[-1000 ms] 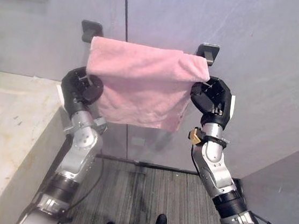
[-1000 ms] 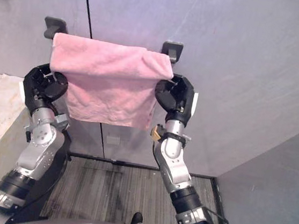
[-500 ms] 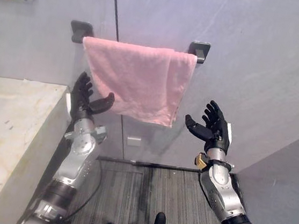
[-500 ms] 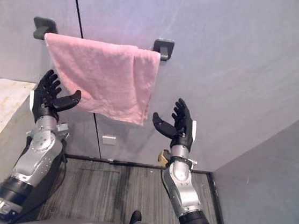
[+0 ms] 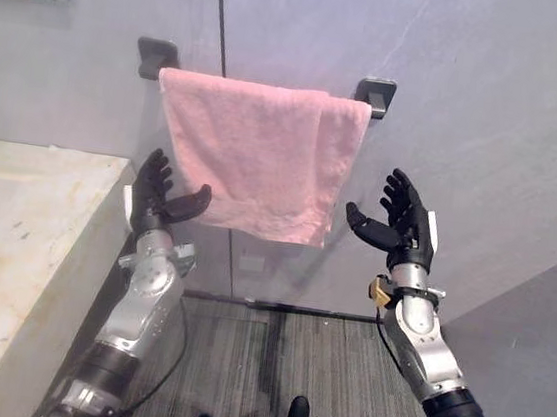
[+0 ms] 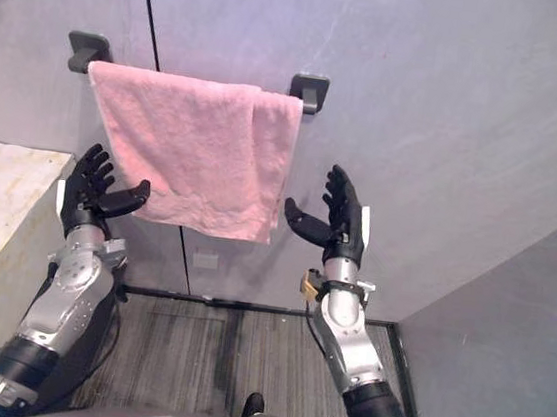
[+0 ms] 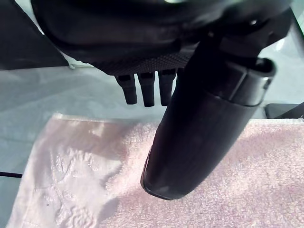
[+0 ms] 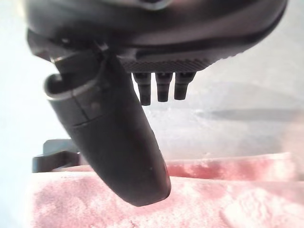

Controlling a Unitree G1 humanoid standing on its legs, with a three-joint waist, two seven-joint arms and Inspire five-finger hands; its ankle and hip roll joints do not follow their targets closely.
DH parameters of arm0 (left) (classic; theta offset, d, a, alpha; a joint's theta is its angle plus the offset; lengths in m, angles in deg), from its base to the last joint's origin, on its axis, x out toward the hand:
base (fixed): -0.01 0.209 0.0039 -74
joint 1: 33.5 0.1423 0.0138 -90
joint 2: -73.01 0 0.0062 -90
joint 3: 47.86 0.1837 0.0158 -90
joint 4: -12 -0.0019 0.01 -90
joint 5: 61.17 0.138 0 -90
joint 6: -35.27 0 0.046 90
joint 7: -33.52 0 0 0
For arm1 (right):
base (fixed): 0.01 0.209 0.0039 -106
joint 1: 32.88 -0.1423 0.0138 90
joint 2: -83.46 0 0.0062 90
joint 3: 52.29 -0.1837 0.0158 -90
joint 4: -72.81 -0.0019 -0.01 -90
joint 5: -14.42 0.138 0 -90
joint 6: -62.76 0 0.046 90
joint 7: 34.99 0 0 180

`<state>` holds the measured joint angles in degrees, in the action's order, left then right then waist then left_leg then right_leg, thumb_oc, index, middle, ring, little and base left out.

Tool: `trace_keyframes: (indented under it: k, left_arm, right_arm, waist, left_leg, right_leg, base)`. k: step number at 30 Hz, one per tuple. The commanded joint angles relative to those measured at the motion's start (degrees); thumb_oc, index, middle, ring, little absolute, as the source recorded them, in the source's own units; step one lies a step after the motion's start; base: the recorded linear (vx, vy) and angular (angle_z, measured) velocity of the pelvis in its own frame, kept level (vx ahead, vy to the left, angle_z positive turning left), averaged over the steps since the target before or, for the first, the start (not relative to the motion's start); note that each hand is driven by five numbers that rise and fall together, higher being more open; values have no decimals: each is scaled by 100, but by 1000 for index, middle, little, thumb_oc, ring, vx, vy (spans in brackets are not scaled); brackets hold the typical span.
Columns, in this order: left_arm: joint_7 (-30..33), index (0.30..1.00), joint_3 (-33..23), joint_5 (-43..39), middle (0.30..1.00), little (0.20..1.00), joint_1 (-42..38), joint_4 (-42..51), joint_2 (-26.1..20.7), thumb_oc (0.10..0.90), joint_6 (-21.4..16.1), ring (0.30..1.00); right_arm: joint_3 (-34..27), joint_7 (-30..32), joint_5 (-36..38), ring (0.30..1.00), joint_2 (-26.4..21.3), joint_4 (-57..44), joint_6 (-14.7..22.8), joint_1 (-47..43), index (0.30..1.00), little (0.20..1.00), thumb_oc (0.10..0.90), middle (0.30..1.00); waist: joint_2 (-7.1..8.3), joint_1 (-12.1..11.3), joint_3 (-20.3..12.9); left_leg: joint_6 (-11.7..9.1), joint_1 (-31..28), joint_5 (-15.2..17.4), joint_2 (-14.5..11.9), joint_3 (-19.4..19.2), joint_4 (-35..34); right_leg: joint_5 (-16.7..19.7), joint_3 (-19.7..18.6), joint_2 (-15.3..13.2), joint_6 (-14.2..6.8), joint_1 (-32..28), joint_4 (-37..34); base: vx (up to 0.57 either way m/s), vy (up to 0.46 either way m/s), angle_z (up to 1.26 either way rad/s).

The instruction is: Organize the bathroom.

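Against the grey wall, going left to right: a pale stone table sits at the far left. Beside it the left robot hand is raised with fingers spread wide, holding nothing, its thumb near the lower corner of a pink towel. That towel hangs over a dark wall rail. Right of the towel, the right robot hand is likewise spread wide and empty.
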<state>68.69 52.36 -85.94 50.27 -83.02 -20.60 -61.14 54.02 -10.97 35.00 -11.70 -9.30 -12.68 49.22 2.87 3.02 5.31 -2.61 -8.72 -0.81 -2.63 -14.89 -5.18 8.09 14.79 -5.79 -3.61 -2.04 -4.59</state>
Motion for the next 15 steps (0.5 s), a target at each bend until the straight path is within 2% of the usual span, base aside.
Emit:
trace_keyframes:
  k: [1,10,14,15]
  left_arm:
    - [-213,900,174,321,900,900,-772,36,-226,800,-334,900]
    - [-448,900,443,587,900,900,-432,-457,-177,800,-155,900]
    - [-582,900,632,789,900,900,79,-709,-102,800,-138,900]
    - [-661,900,712,1090,900,900,510,-884,-80,800,-247,900]
  right_arm:
    - [-382,-47,-250,900,-246,-612,812,-948,900,900,800,900]
    - [-549,322,-311,900,-296,-489,628,-1199,900,900,800,900]
    - [-596,704,-733,900,-126,-217,775,-624,900,900,800,900]
    - [-570,887,-1124,900,27,14,910,-124,900,900,800,900]
  waist:
    - [-125,-90,-163]
    - [-78,-218,-165]
    - [-64,-240,-118]
    - [-64,-230,-86]
  left_leg:
    - [177,-39,460,159,-174,18]
    - [174,1,472,159,-187,18]
    - [195,16,481,161,-189,18]
    - [216,13,490,162,-198,18]
  right_leg:
    - [-658,390,-162,-643,-453,37]
    - [-656,458,-169,-626,-433,46]
    - [-659,449,-181,-640,-400,86]
    - [-661,444,-189,-650,-381,112]
  base:
    - [0,0,0]
    - [-14,-5,1]
    - [-43,-1,2]
    - [-68,2,4]
